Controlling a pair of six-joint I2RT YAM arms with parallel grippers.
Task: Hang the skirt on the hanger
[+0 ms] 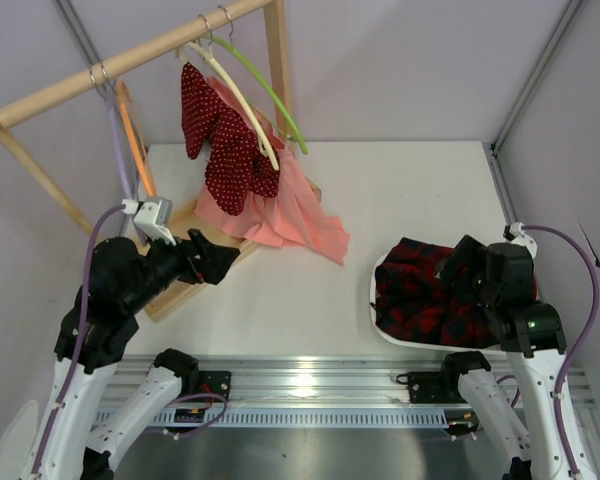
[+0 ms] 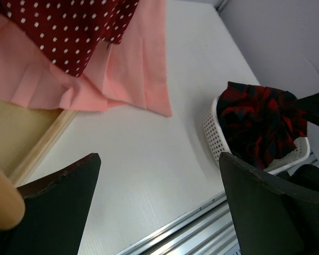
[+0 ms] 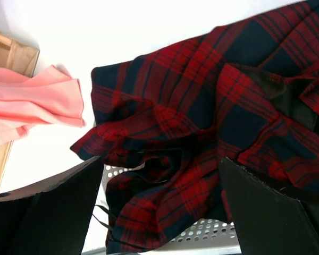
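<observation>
I found the skirt (image 1: 420, 295) crumpled in the white basket (image 1: 373, 300) at the near right of the tabletop (image 1: 410, 190). It had no clean long axis, and the heap spread roughly left to right with a fold over the rim. My right pincer (image 1: 462, 265) hovered above it, released and empty, placed for a downward pick. The lavender hanger (image 1: 118, 150) hung from the wooden rail (image 1: 130, 60) at far left, its arm running downward, with my left pincer (image 1: 216, 260) also released nearby, probably to steady it
</observation>
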